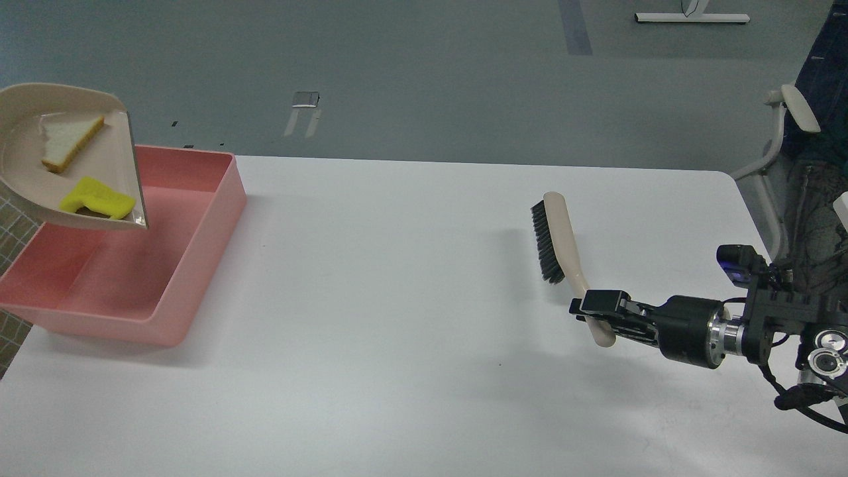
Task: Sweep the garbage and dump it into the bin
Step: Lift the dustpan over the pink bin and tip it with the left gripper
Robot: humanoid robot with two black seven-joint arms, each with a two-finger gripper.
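The beige dustpan (26, 199) hangs above the left part of the pink bin (192, 265), tilted with its open lip toward the right. In it lie the white bread slice (66, 140) and the yellow sponge chunk (96, 199), the chunk near the lip. The dustpan's handle and my left gripper are out of view past the left edge. My right gripper (593, 313) is shut on the handle of a beige brush (563, 242) with black bristles, held above the table at the right.
The white table (397, 298) carries the bin at its left end. A patterned cloth surface (13, 232) lies left of the bin. A chair (788, 132) stands beyond the table's right edge.
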